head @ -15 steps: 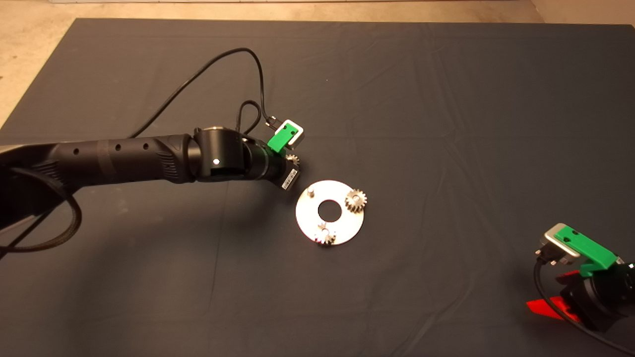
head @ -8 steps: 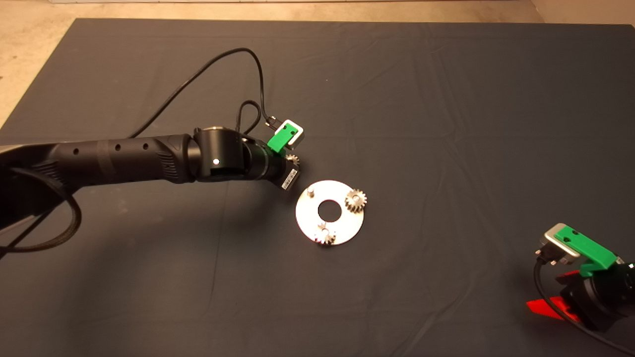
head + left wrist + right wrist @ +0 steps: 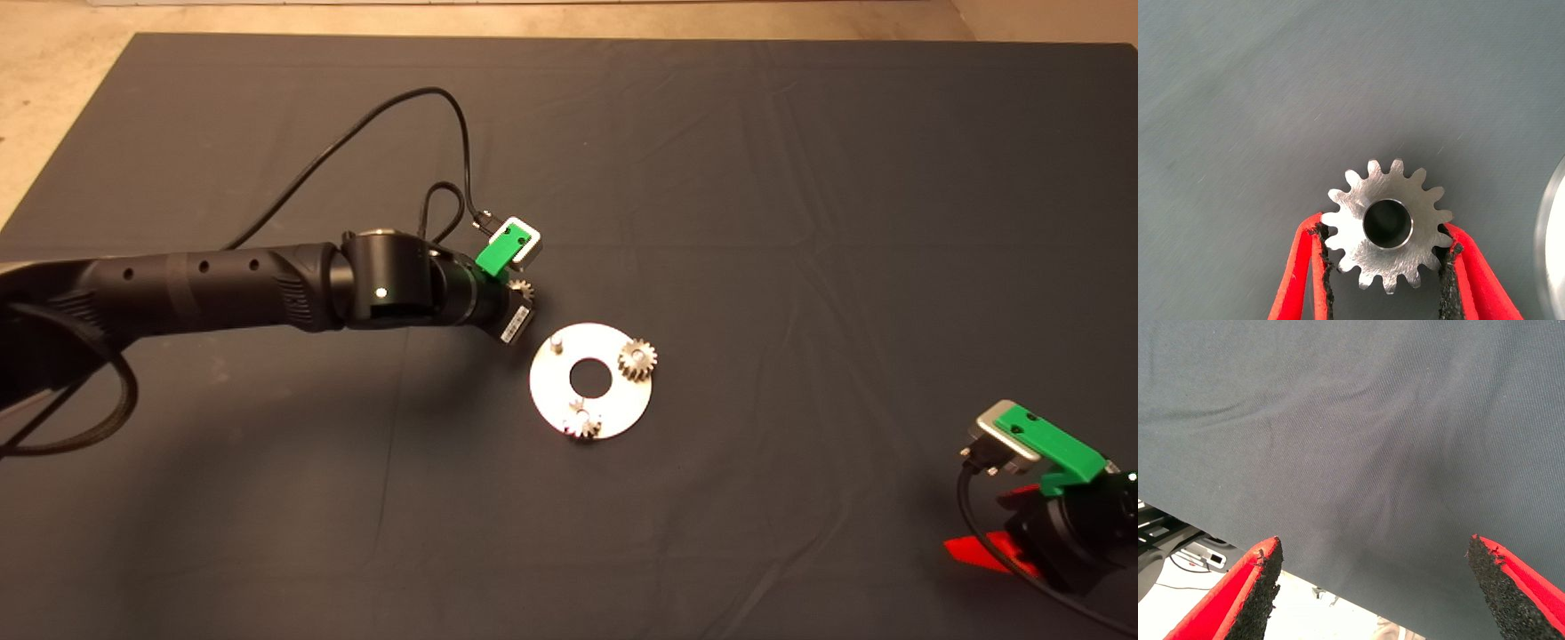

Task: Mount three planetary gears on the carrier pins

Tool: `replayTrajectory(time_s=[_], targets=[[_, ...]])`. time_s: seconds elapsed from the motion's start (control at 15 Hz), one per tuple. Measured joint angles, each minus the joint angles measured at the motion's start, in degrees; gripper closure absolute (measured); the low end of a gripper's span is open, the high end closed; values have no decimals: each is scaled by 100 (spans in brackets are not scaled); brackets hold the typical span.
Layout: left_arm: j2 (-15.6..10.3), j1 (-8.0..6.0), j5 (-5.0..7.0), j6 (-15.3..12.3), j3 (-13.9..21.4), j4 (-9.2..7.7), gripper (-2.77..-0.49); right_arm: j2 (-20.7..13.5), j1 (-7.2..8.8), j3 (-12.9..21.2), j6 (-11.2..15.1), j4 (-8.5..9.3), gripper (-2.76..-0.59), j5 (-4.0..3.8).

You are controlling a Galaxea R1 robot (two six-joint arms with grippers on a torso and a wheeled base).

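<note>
A shiny round disc lies mid-mat and carries the carrier pins. Two planetary gears sit on pins, one at the disc's right side and one at its near edge. The far-left pin stands bare. Just up-left of the disc, the left arm's wrist covers most of the third gear. In the left wrist view my left gripper is shut on this gear, a pad pressing its teeth on each side. The disc's rim shows at that view's edge. My right gripper is parked at the lower right, open.
The left arm's black cable loops over the mat behind the wrist. Bare floor lies past the mat's far and left edges. In the right wrist view the mat's edge and floor clutter show.
The left arm has shifted slightly to the left, away from the disc, taking the gear with it. The disc, its two gears and the right arm have not moved.
</note>
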Motion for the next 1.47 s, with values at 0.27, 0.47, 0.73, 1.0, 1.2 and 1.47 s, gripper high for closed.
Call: replayTrajectory(time_s=[0.27, 0.47, 0.73, 1.0, 1.2, 1.47], targets=[[-460, -9, 265, 22, 372, -4, -65, 2, 0, 0, 0, 0, -205, 11], [-659, -127, 660, 45, 823, -12, -64, 7, 2, 0, 0, 0, -205, 20], [-645, -165, 675, 63, 1160, -180, -64, 1, 0, 0, 0, 0, -205, 19], [-637, -166, 772, 30, 1386, -227, -64, 5, 1, 0, -2, 0, -205, 22], [-521, -165, 772, -7, 1486, -265, -64, 5, 0, 0, -2, 0, -205, 18], [-243, -166, 795, -33, 1486, -295, -63, 7, 0, 0, -2, 0, -205, 20]])
